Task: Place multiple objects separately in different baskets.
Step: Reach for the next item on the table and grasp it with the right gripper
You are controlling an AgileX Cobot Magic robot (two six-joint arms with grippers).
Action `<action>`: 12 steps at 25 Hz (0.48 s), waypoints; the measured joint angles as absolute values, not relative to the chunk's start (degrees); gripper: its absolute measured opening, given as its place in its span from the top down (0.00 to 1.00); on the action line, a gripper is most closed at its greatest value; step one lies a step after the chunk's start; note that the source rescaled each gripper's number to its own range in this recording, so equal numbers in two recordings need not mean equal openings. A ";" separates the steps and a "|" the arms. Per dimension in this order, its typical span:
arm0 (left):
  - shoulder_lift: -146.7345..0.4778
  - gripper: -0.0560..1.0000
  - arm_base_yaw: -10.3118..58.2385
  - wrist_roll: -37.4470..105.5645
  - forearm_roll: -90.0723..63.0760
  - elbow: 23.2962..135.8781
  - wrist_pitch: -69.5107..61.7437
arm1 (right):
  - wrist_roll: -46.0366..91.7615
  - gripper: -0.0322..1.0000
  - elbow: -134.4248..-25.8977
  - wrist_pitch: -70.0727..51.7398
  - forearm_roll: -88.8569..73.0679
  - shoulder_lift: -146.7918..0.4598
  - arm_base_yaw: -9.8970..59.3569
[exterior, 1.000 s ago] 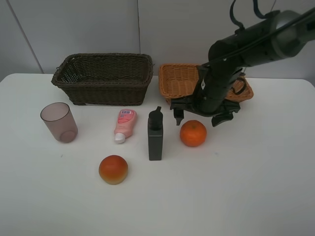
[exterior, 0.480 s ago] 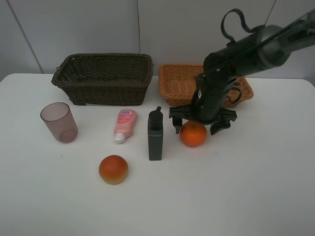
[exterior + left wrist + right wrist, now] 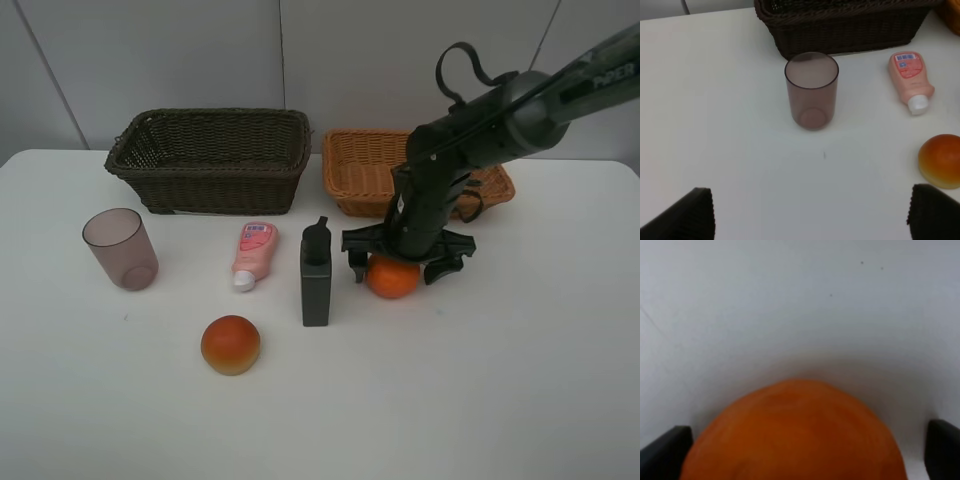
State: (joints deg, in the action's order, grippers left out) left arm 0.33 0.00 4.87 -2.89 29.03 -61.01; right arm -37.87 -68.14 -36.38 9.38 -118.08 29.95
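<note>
The right gripper (image 3: 397, 266) hung over the round orange (image 3: 392, 280) with its jaws spread wide, one finger on each side of the fruit – not clenched on it, and whether either finger touched the peel could not be told. The orange sat on the white table (image 3: 520, 380), just right of the upright dark grey-black rectangular bottle (image 3: 316, 275) and near the shallow, light orange-tan wicker basket (image 3: 362, 165). The deep, dark brown wicker basket (image 3: 208, 160) stood to the far left. Near it lay the pink tube with a white cap (image 3: 254, 252), the translucent mauve cup (image 3: 120, 249) stood upright, and the red-orange peach-like fruit (image 3: 230, 344) rested nearest. The left gripper (image 3: 810, 216) was released – empty above bare table, near side of the cup.
</note>
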 joint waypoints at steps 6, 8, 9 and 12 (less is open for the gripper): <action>0.33 0.00 0.00 4.87 -2.89 29.03 -61.01 | -37.83 0.26 -68.26 -36.71 9.81 -118.36 29.95; 0.33 0.00 0.00 4.87 -2.89 29.03 -61.01 | -37.76 0.38 -68.26 -36.66 9.93 -118.36 29.95; 0.33 0.00 0.00 4.87 -2.89 29.03 -61.01 | -37.76 0.38 -68.26 -36.66 9.93 -118.36 29.95; 0.33 0.00 0.00 4.87 -2.89 29.03 -61.01 | -37.76 0.38 -68.32 -36.72 9.93 -118.36 29.95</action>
State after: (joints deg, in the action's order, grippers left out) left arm 0.33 0.00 4.87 -2.89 29.03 -61.01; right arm -37.76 -68.32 -36.72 9.93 -118.36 29.95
